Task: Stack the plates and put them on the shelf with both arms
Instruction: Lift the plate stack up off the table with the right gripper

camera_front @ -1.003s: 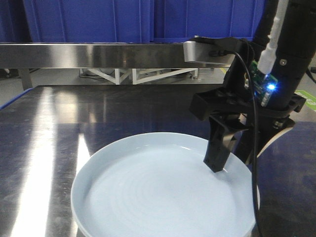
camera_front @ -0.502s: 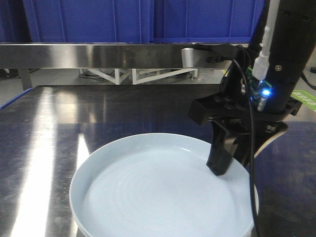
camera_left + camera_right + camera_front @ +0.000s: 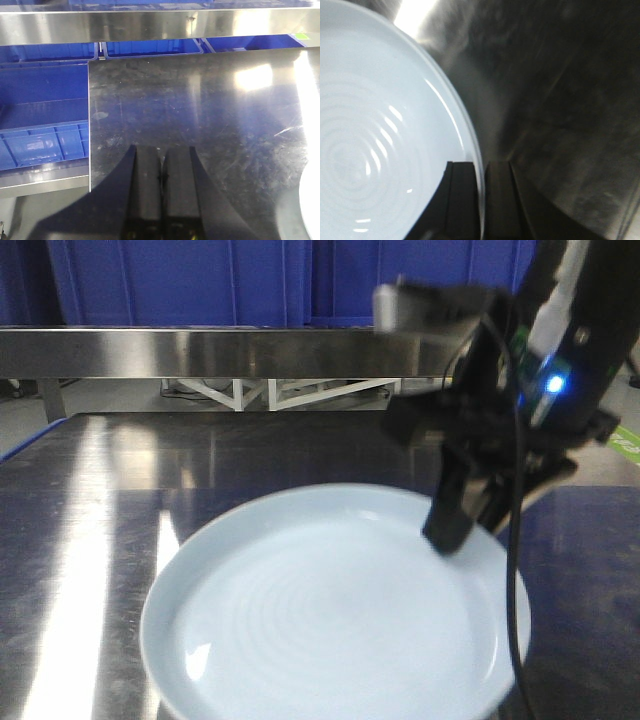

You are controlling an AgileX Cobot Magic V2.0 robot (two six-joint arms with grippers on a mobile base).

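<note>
Plate (image 3: pixel 320 630) sat low on the dark steel tabletop (image 3: pixel 250 455), at the near end of the front view and well apart from the shelf (image 3: pixel 200 350), which ran across the back w/ blue crates (image 3: pixel 200 280) behind it. R gripper (image 3: pixel 455 535) was at the plate's right rim, blurred in the front view. R wrist cam showed its fingers (image 3: pixel 462 190) pinching that rim, one inside over the white centre, the other outside over the tabletop. Couldn't tell if the plate lay flat or tipped. L gripper (image 3: pixel 161 152) hung over bare tabletop, fingers pressed together w/ nothing between them, pointing toward the shelf. A pale curved sliver at lower right of L wrist view, prob. the plate's edge, was well apart from it.
</note>
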